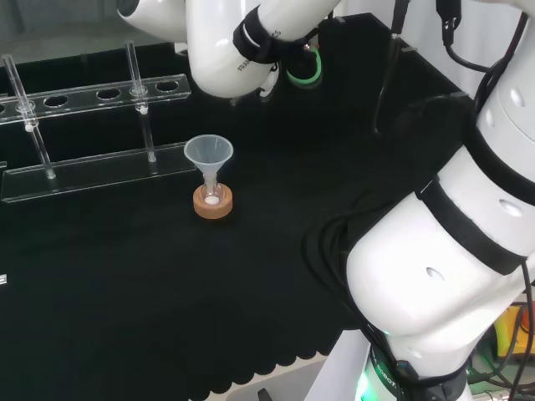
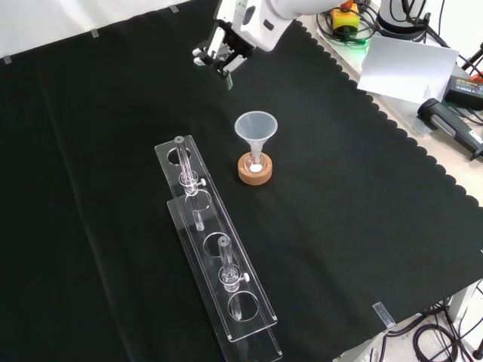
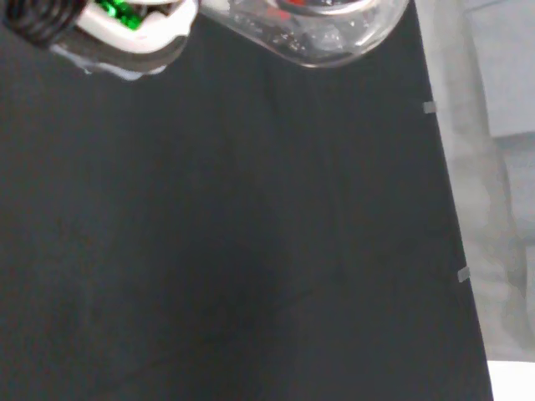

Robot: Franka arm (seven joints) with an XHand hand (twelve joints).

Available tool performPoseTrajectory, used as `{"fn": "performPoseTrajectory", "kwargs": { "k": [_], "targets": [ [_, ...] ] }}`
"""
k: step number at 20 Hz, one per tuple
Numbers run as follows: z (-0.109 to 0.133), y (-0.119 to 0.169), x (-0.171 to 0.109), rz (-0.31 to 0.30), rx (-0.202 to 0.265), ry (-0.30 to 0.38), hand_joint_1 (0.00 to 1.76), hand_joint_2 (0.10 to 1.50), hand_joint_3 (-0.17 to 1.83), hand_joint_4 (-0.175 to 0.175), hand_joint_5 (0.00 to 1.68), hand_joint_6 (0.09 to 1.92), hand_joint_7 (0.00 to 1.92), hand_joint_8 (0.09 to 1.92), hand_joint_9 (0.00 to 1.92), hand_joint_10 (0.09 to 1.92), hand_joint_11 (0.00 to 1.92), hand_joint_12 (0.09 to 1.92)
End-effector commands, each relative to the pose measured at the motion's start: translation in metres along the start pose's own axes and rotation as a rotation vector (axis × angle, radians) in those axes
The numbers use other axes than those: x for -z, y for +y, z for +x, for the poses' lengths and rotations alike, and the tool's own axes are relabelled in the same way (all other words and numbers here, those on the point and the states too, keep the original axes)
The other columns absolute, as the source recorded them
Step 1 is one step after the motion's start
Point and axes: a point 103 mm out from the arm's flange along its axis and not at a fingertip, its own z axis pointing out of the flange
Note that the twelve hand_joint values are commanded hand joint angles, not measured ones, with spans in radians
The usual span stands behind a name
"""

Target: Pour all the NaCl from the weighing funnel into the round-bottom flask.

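Note:
A small round-bottom flask (image 1: 212, 198) (image 2: 256, 167) stands on a cork ring (image 1: 212, 206) (image 2: 255, 173) near the middle of the cloth, with a little white powder in its bottom. A clear plastic funnel (image 1: 208, 153) (image 2: 256, 126) sits in its neck. In the front view the hand (image 2: 221, 51) hangs above the cloth, well behind the flask, with its fingers curled. The wrist view has a clear glass vessel, the weighing funnel (image 3: 313, 33), close under the palm beside a white part of the hand (image 3: 138, 29). What it holds is hard to tell.
A long clear rack (image 1: 92, 167) (image 2: 215, 249) with several round holes and a few tubes lies left of the flask in both the head and front views. The cloth's scalloped edge (image 2: 392, 121) runs along the front view's right, with papers and devices beyond it.

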Motion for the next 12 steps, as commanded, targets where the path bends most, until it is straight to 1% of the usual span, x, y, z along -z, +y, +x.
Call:
{"fn": "performPoseTrajectory", "kwargs": {
  "k": [1, 3, 4, 9, 12],
  "targets": [
    [0.018, 0.007, 0.02, 0.016, 0.006, -0.007, 1.11, 0.68, 0.58, 0.175, 1.32, 0.55, 1.69, 0.09, 1.33, 0.09, 0.0, 1.55],
    [0.02, 0.007, 0.021, 0.018, 0.005, -0.007, 1.11, 0.68, 0.58, 0.175, 1.32, 0.55, 1.69, 0.09, 1.33, 0.09, 0.0, 1.55],
    [0.016, 0.006, 0.019, 0.027, -0.001, -0.003, 1.11, 0.68, 0.58, 0.175, 1.32, 0.55, 1.69, 0.09, 1.33, 0.09, 0.0, 1.55],
    [-0.002, 0.0, 0.009, 0.032, -0.02, -0.054, 1.11, 0.68, 0.58, 0.175, 1.32, 0.55, 1.69, 0.09, 1.33, 0.09, 0.0, 1.55],
    [-0.009, -0.004, 0.004, 0.034, -0.03, -0.057, 1.11, 0.68, 0.58, 0.175, 1.32, 0.55, 1.69, 0.09, 1.33, 0.09, 0.0, 1.55]
  ]
}}
